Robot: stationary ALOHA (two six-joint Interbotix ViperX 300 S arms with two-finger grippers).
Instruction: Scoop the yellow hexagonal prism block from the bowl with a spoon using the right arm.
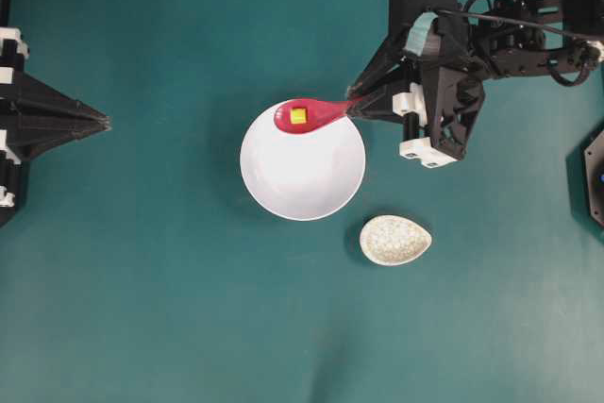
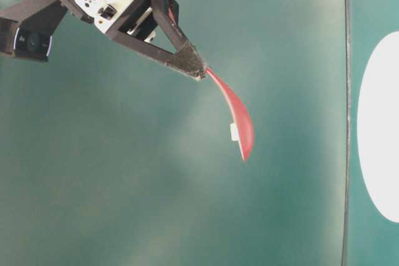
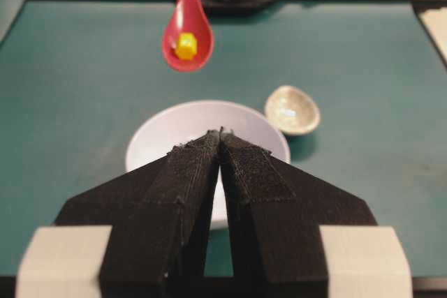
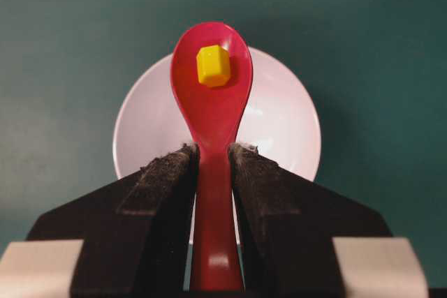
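I see a teal table mat (image 1: 142,280) carrying the white bowl (image 1: 302,172) near its middle, and a speckled beige spoon rest (image 1: 394,240) just beside it.

The spoon (image 4: 211,113) is glossy red, smooth like glazed ceramic or hard plastic. The yellow block (image 4: 213,65) looks like shiny plastic. The bowl (image 1: 302,172) is smooth white. The fingers (image 4: 164,193) carry rough black padding. The tabletop (image 1: 142,280) is matt green.

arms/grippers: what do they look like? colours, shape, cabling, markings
Both arms are matte black. The right gripper has pointed triangular fingers with rough foam-like pads, white blocks, teal tape patches and loose black cables. The left gripper has the same black wedge shape with white blocks.
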